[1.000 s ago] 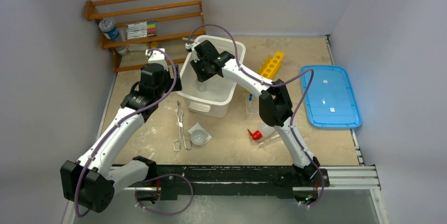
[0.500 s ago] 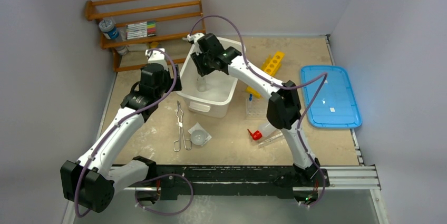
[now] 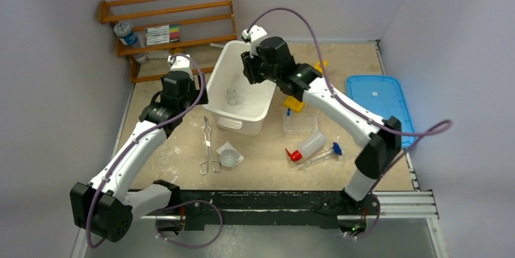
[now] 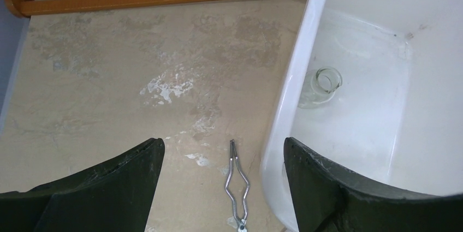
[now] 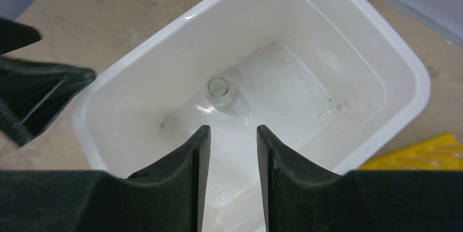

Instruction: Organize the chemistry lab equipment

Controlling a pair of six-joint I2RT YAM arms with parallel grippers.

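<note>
The tiny clear glass jar (image 3: 232,95) stands inside the white bin (image 3: 237,125), and shows in the left wrist view (image 4: 322,85) and the right wrist view (image 5: 220,91). My right gripper (image 3: 256,71) hovers above the bin's far right side, open and empty (image 5: 233,131). My left gripper (image 3: 195,95) is open and empty beside the bin's left wall (image 4: 224,150). The metal tongs (image 3: 209,149) and the dish in its packet (image 3: 229,156) lie in front of the bin. The squeeze bottle (image 3: 308,145) and the blue-ended tube (image 3: 320,155) lie to the right.
A wooden rack (image 3: 170,27) with coloured markers (image 3: 163,33) stands at the back left. A yellow tube rack (image 3: 311,74) and a clear tray (image 3: 300,122) sit right of the bin. A blue lid (image 3: 379,109) lies at the far right.
My right gripper has risen out of the bin and moved right, leaving the glass jar on the bin floor. The right arm has swung outward. The left arm has barely moved.
</note>
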